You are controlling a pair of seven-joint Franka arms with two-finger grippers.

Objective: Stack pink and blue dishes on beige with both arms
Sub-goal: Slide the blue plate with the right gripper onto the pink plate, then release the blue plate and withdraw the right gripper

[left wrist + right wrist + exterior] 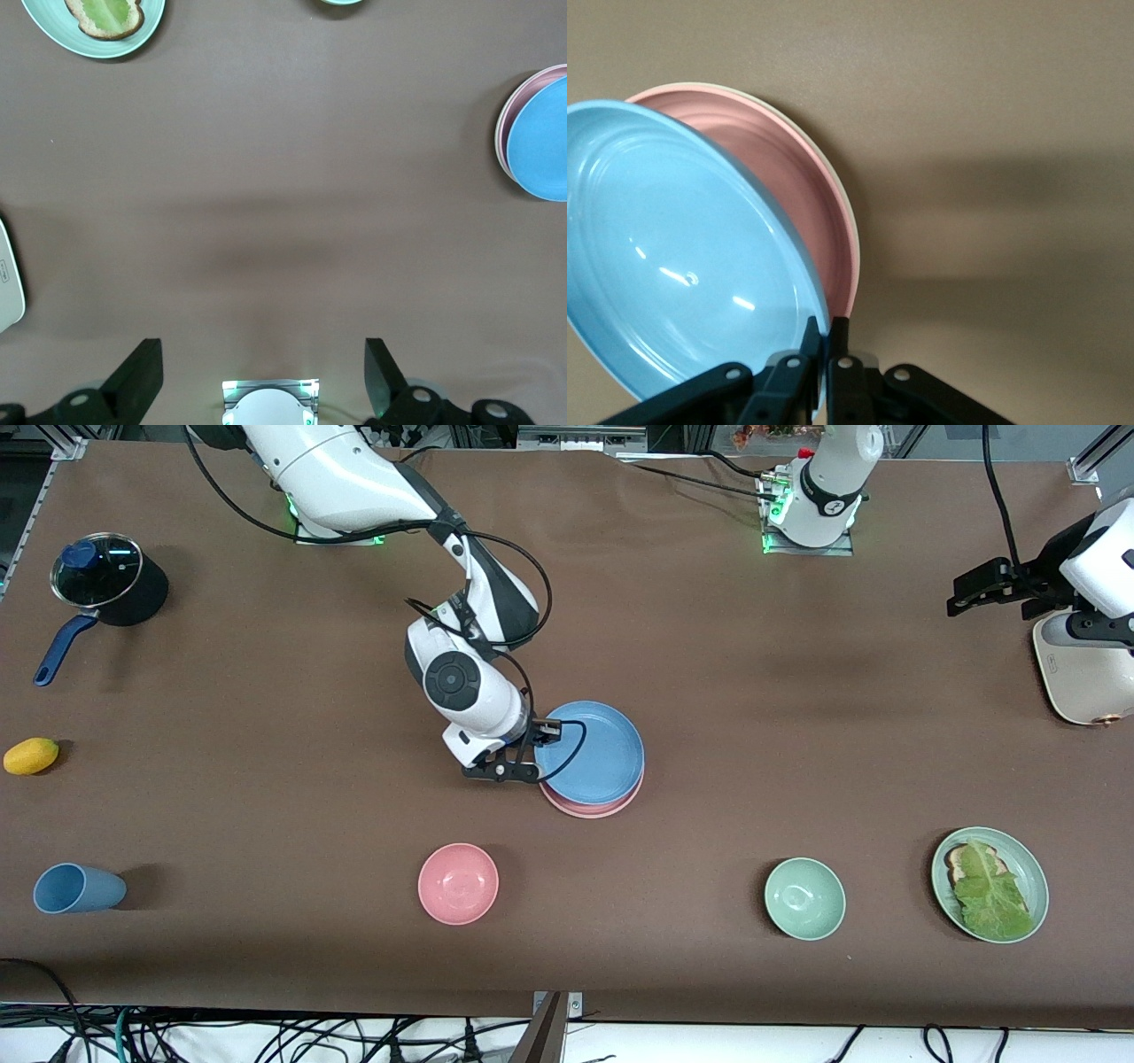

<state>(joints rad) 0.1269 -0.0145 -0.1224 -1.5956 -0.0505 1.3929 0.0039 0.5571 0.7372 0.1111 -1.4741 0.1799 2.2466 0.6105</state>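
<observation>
From the front view, the right gripper is pinching the rim of the round, shallow, matte sky-blue plate, which is lying slightly offset on the equal-sized matte pink plate near the middle of the brown table. Only a pink crescent is showing under the blue; the beige plate is not distinguishable here. The stack looks nearly built; what seems left is settling the blue plate square and letting go. Taking that stack as the landmark: a smaller, deeper pink bowl and a pale green bowl are lying nearer the camera than it, a pale green plate with lettuce toward the left arm's end, a blue cup, a yellow lemon and a dark lidded pot toward the right arm's end. None is crowding the stack.

In the left wrist view, the left gripper is waiting with its fingers spread wide over bare table, well apart from the stack, holding nothing.

In the right wrist view, the fingers are pressing together on the blue plate's rim, the plate tilting over the pink one, and a thin pale beige-cream plate edge is showing beneath the pink, so the beige appears to be at the bottom.
</observation>
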